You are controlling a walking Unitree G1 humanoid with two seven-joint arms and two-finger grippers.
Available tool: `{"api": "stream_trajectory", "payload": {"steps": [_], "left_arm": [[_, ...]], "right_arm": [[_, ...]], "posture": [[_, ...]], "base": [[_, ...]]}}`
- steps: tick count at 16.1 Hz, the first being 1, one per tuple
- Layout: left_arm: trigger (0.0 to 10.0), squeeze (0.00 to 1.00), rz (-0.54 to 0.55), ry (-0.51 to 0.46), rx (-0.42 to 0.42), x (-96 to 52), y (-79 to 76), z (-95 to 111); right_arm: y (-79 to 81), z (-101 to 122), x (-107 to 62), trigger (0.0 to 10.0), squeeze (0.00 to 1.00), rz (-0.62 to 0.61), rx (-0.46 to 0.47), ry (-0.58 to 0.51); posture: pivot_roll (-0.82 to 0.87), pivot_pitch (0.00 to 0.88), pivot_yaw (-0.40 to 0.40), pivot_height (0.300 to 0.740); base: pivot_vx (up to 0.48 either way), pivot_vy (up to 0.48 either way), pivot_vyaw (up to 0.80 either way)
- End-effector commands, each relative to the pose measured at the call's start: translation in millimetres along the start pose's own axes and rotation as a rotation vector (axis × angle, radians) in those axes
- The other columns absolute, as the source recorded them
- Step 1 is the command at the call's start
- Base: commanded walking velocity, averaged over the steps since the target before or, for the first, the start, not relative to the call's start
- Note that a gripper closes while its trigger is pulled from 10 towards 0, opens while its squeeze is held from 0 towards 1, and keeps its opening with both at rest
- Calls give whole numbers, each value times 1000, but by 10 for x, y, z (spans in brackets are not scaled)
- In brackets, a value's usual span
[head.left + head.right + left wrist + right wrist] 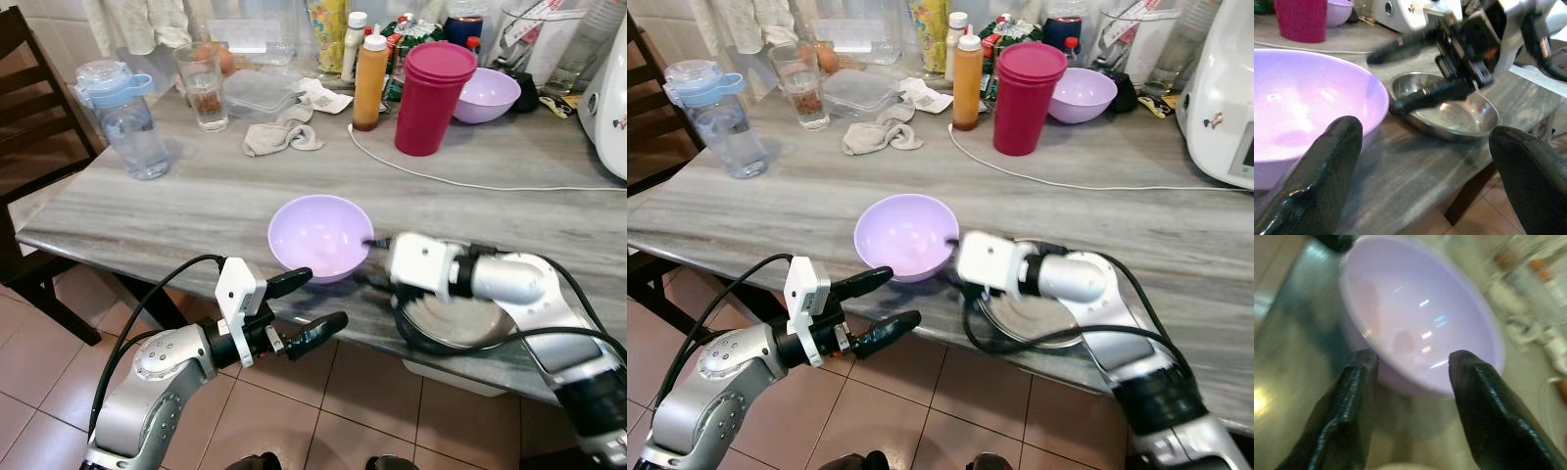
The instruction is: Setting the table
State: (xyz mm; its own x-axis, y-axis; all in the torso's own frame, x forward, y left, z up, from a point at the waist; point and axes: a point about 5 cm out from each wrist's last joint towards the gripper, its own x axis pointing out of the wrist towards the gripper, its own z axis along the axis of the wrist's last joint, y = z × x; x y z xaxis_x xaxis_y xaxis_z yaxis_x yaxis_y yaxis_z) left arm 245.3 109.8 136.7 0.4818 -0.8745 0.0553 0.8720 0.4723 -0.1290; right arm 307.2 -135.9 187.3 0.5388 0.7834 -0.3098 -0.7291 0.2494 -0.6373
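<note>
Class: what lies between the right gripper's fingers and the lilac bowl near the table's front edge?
Nothing but bare grey tabletop: the right wrist view shows the open right gripper just short of the lilac bowl.

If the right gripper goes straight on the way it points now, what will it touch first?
Most likely the lilac bowl. The right gripper, fingers open, points at the bowl's near wall from close by, above the steel plate. Nothing lies between them.

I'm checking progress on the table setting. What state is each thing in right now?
Near lilac bowl: upright, empty, by table edge.
Steel dish: upright, empty, beside that bowl.
Far lilac bowl: upright.
Magenta tumbler: upright.
Water bottle: lid closed.
Drinking glass: upright.
Left gripper: open.
Right gripper: open, at the near bowl.
</note>
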Motion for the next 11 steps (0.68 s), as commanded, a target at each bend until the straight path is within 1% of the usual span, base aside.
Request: {"api": "stream_trajectory", "payload": {"steps": [1,4,5,7,8,9,11], "left_arm": [[10000,0,13,4,20,-9,26,15],[10000,0,22,-2,24,7,60,38],[10000,0,24,-4,25,11,58,39],[10000,0,26,-8,26,18,52,45],[10000,0,26,-10,24,23,51,47],[10000,0,26,-10,24,23,51,47],[10000,0,21,-9,23,32,52,47]], "right_arm": [[-90,74,-15,10000,1000,-53,-23,-29],[-151,155,-11,10000,1000,-166,23,-87],[-178,176,-23,10000,1000,-237,27,-101],[-232,213,-69,10000,1000,-377,91,-137],[-220,205,-100,10000,1000,-419,123,-135],[-220,205,-100,10000,1000,-419,123,-135],[-183,192,-154,10000,1000,-485,155,-107]], "posture": [[-208,139,58,740],[-207,140,61,740],[-209,141,63,740],[-215,143,66,740],[-219,145,68,740],[-219,145,68,740],[-230,145,70,740]], "base": [[0,0,0],[0,0,0],[0,0,0],[0,0,0],[0,0,0],[0,0,0],[0,0,0]]}}
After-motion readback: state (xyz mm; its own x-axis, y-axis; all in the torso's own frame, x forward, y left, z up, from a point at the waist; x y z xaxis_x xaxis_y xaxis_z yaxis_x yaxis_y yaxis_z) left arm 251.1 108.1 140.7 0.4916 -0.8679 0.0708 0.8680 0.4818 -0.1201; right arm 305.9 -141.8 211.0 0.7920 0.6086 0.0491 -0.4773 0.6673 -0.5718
